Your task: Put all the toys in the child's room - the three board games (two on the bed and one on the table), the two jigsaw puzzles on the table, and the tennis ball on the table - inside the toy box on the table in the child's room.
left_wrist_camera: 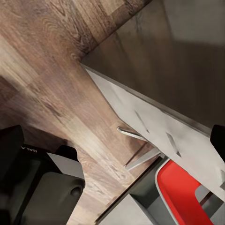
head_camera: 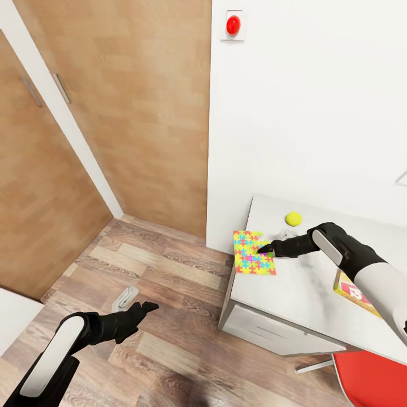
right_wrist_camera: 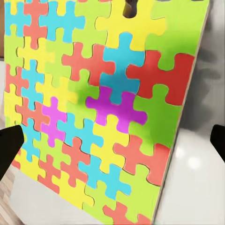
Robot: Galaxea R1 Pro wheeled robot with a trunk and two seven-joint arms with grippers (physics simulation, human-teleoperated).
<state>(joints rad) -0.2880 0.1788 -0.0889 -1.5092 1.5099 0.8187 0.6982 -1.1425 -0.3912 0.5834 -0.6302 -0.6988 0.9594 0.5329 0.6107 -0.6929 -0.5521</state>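
We see the counter's [left_wrist_camera: 154, 117] grey side above wood-plank floor [left_wrist_camera: 51, 89], with a red chair [left_wrist_camera: 180, 192] tucked just beside it.

White walls [head_camera: 316, 107], wood-plank floor [head_camera: 169, 316], wooden wardrobe doors [head_camera: 135, 102] (2 handles), red chair [head_camera: 373, 379].

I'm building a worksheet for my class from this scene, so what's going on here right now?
A two-armed robot is tidying toys. Its right tool is stretched over the grey table with its tips at the multicoloured jigsaw puzzle, which lies flat at the table's corner; the fingers look spread, and nothing is lifted. A tennis ball sits just beyond the puzzle, and a printed game box lies near the arm. The left tool hangs idle over the wood floor.
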